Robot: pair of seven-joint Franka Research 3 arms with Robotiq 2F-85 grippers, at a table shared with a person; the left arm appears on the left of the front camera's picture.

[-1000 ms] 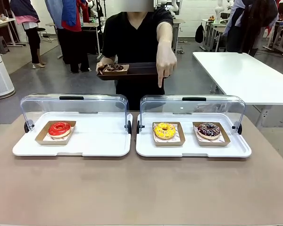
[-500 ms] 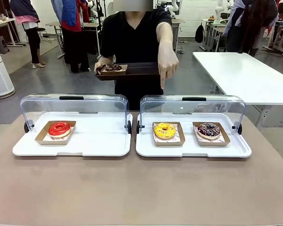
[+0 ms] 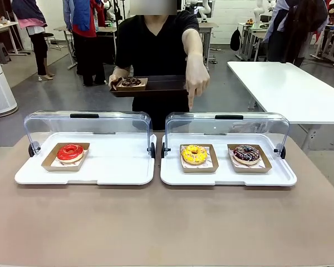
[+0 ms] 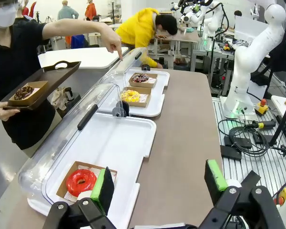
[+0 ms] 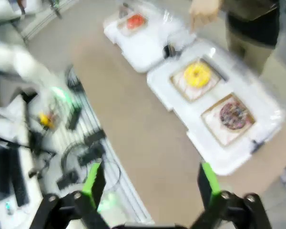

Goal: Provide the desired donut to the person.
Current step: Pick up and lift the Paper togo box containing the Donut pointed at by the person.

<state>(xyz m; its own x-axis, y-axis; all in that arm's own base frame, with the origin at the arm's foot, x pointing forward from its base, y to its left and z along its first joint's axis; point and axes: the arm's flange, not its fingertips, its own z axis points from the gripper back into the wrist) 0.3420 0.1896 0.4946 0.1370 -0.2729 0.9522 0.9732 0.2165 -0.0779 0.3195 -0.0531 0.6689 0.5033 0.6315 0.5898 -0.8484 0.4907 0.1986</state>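
No words, labels, brand names or numbers can be read in these views. The paper liner under the yellow donut carries a faint reddish print, too small to make out.
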